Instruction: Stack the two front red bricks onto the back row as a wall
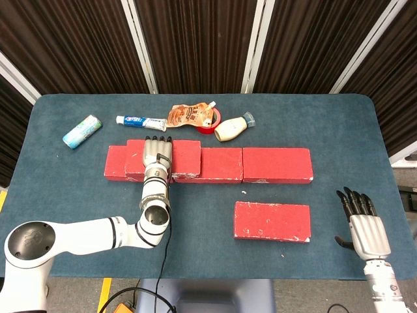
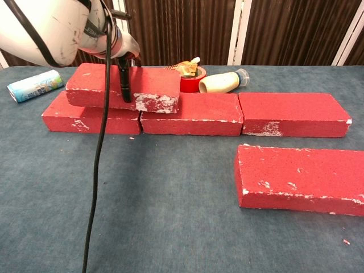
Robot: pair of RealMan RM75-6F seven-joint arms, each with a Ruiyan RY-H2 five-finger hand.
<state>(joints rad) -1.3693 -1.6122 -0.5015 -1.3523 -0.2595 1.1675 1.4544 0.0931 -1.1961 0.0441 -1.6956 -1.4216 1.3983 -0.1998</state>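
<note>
So the left hand (image 1: 157, 154) is lying flat over the top of the held brick (image 1: 184, 158), fingers reaching to its far edge and a dark thumb (image 2: 123, 84) hanging down the near face, so it's gripping that brick front to back; the brick is held just above the back row (image 1: 273, 164), straddling the seam between the row's left and middle bricks, roughly level and lined up with them; the right hand (image 1: 363, 226) is way off near the table's front right corner, fingers straight and a little apart, holding nothing; the other front brick (image 1: 272, 221) lies flat on the blue table (image 1: 58, 189), apart from the row; behind the wall there's a toothpaste tube (image 1: 141, 121), an orange pouch (image 1: 189, 115), red tape (image 1: 210, 125), a cream bottle (image 1: 233, 128), and a light blue packet (image 1: 82, 131) further left.
</note>
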